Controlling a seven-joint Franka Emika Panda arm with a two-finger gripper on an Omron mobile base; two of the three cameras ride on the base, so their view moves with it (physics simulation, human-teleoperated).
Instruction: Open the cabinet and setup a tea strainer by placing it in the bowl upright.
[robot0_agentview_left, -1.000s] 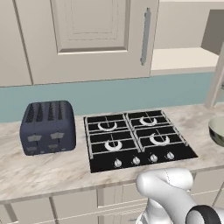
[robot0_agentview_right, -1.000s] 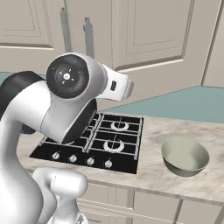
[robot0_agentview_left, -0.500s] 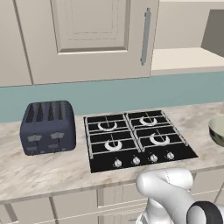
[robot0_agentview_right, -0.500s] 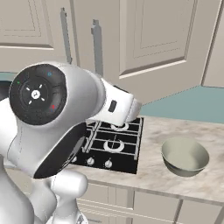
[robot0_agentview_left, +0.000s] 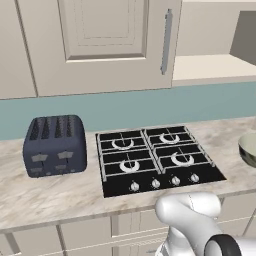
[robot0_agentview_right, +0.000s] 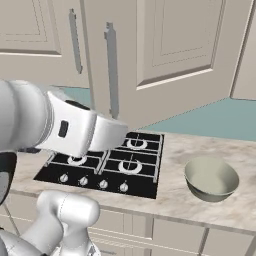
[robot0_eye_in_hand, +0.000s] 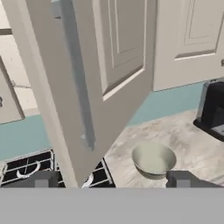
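The cabinet (robot0_agentview_right: 165, 55) is cream-beige with raised panels, its bar handles (robot0_agentview_right: 112, 70) dull silver and its inner shelf (robot0_agentview_left: 215, 67) pale beige. The bowl (robot0_agentview_right: 211, 179) is dull grey-olive with a lighter rim. At ten o'clock from it, the stove (robot0_agentview_right: 107, 165) is glossy black with white burner rings and silvery knobs. The toaster (robot0_agentview_left: 55, 145) is dark slate-blue. The counter (robot0_agentview_left: 50, 192) is beige marble with faint veins; the wall strip (robot0_agentview_left: 125, 107) is muted teal.
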